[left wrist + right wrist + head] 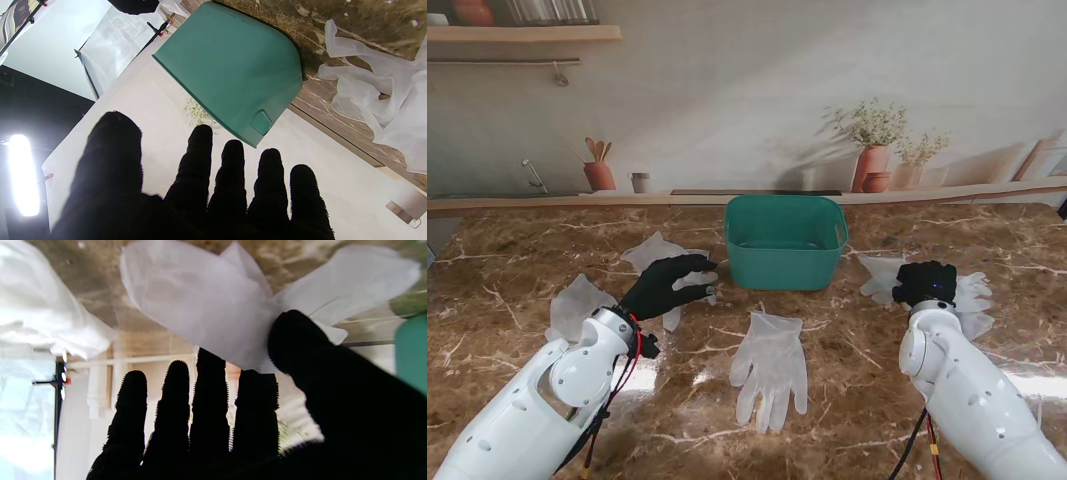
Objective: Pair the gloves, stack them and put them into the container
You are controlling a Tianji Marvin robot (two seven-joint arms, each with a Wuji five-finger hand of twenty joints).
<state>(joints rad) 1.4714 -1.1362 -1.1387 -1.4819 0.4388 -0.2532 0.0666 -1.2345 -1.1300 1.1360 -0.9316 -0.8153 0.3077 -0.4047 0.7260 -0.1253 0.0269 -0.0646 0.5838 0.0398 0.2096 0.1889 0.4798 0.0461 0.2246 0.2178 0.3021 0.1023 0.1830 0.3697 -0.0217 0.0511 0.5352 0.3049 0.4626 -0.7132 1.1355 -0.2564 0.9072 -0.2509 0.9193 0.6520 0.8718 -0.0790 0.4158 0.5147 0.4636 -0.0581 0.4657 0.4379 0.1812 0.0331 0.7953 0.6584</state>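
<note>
Ahead of the left hand's fingers [200, 156] the green container [785, 241] blocks the way toward the wall; a translucent glove [667, 262] lies under those fingers, another [577, 305] just beside the wrist. Bare tabltop [847, 340] lies open between the two hands, save the flat glove [770, 365] in the middle and the container behind it. The right hand's fingers [206, 390] sit over a glove [200, 313], with one more [972, 300] just past them.

R hand [925, 283] hides part of glove [879, 276].
</note>
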